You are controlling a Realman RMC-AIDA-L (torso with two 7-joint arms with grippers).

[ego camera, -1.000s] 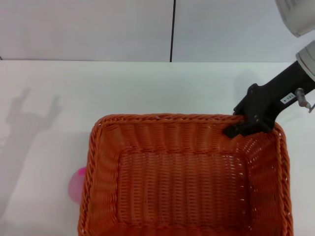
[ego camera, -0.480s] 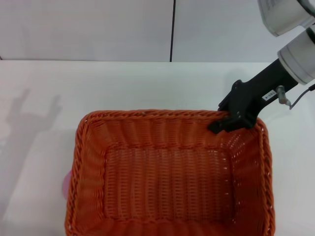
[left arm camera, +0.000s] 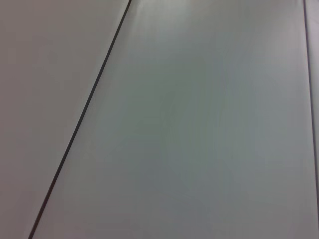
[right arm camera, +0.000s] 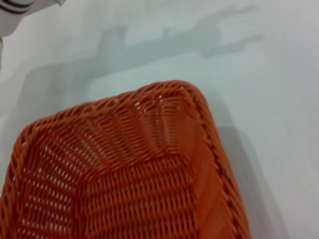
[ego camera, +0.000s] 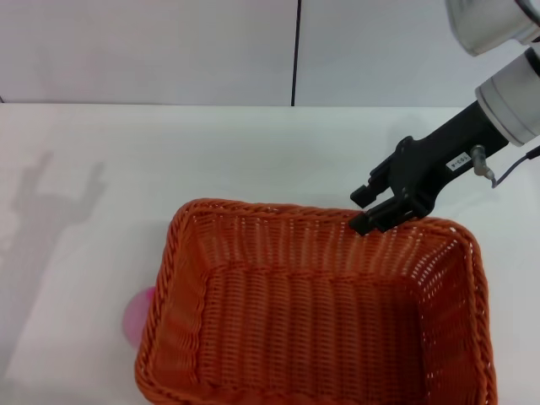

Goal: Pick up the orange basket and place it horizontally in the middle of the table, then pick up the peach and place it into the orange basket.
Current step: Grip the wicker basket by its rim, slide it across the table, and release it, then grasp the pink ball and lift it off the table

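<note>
Peeking out from under the basket's left wall, the peach [ego camera: 135, 314] lies on the table [ego camera: 84, 236], well to the left of the right gripper [ego camera: 377, 209] and nearer the robot; only a pink sliver shows, so its exact seat is hard to judge. It looks light, smooth and round, likely to roll, best pinched across its middle. The orange basket [ego camera: 312, 312] fills the near table, its far rim corner right at the claw. Woven and stiff yet probably light, it is best taken by that braided rim. The right gripper's fingers appear slightly parted at the rim, perhaps loosening rather than clamped. The left gripper is out of sight.
</note>
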